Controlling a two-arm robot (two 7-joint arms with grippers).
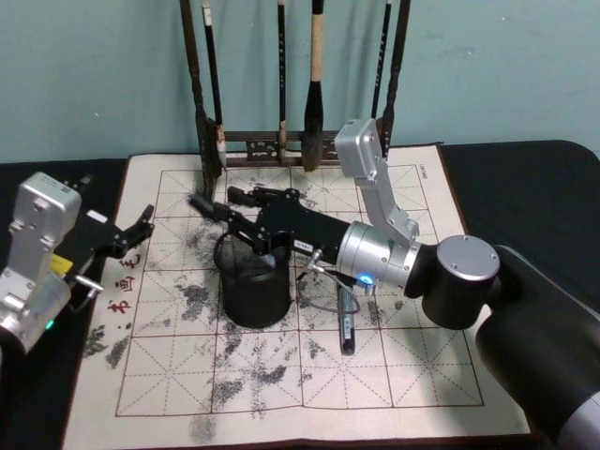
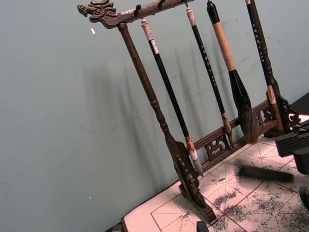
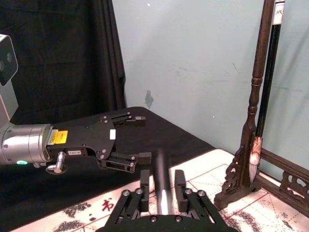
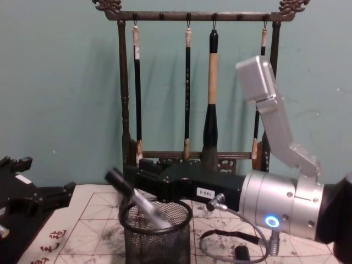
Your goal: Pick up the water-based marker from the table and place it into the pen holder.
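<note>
The pen holder (image 1: 255, 295) is a black mesh cup standing on the stained white mat (image 1: 309, 384) of the table. The marker (image 4: 132, 197), dark and slim, leans steeply with its lower end inside the pen holder (image 4: 157, 239) and its upper end (image 1: 202, 205) sticking out toward the left. It looks smeared while the arm is sharp. My right gripper (image 1: 246, 208) hovers just above the cup's rim. In the right wrist view the marker (image 3: 161, 166) lies between its fingers (image 3: 145, 183) with a thin pale gap on each side. My left gripper (image 1: 141, 225) rests open at the mat's left edge.
A tall dark wooden rack (image 1: 291, 141) hung with several brushes stands at the mat's far edge, close behind the right arm. A black pen (image 1: 347, 333) lies on the mat right of the cup, beside a grey cable loop (image 1: 328, 291).
</note>
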